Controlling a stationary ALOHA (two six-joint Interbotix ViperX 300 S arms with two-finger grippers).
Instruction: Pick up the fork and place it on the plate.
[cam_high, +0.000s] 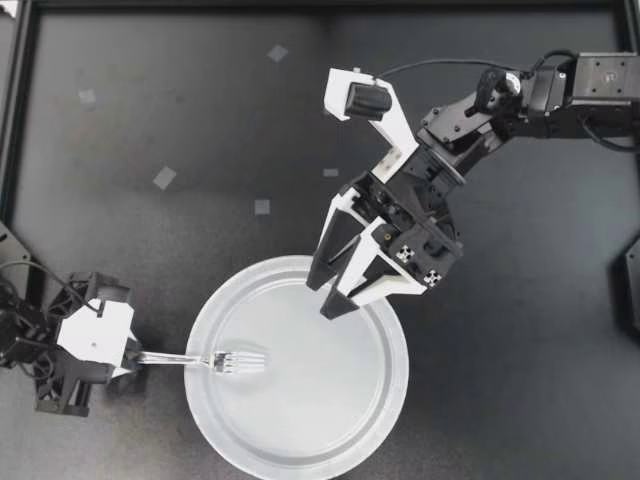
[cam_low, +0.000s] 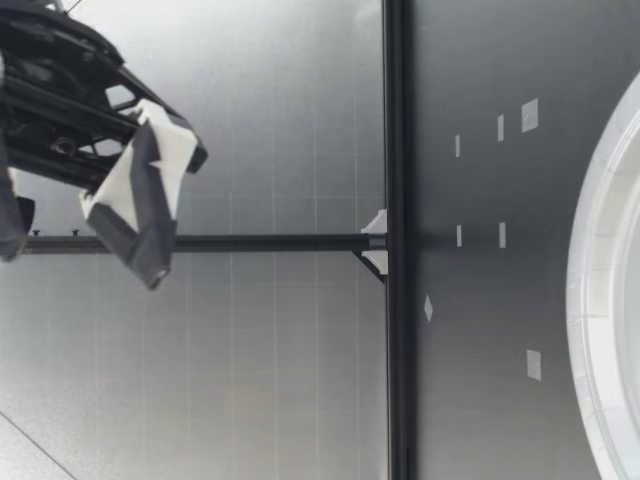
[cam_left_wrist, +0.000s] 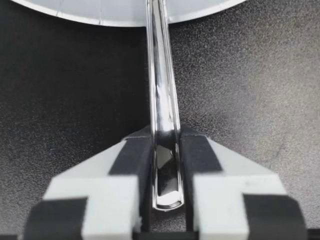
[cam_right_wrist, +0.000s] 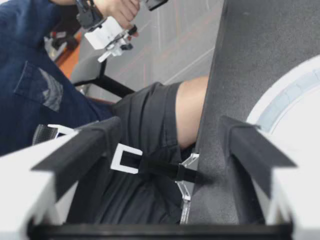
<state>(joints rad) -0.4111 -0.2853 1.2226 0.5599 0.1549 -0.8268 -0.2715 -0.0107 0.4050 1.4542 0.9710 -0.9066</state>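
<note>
1. my left gripper (cam_high: 135, 357) is down in the lower left of the top view, clenched on the handle end of the shiny silver metal fork (cam_high: 215, 360)
2. in the left wrist view both black pads (cam_left_wrist: 132, 165) squeeze that handle from either side; it runs straight ahead of them and across the plate's rim
3. the fork's tines are over the left part of the round white plate (cam_high: 300, 420), bottom centre of the top view; can't tell if they actually touch it
4. my right gripper (cam_high: 322, 298) reaches in from the upper right; fingers spread wide, holding nothing, tips over the plate's upper rim
5. a few small grey tape squares (cam_high: 164, 178) dot the upper left of the matte black table (cam_high: 520, 380)
6. right wrist view: past the table edge there's a person (cam_right_wrist: 145, 125) in dark shorts and a blue top
</note>
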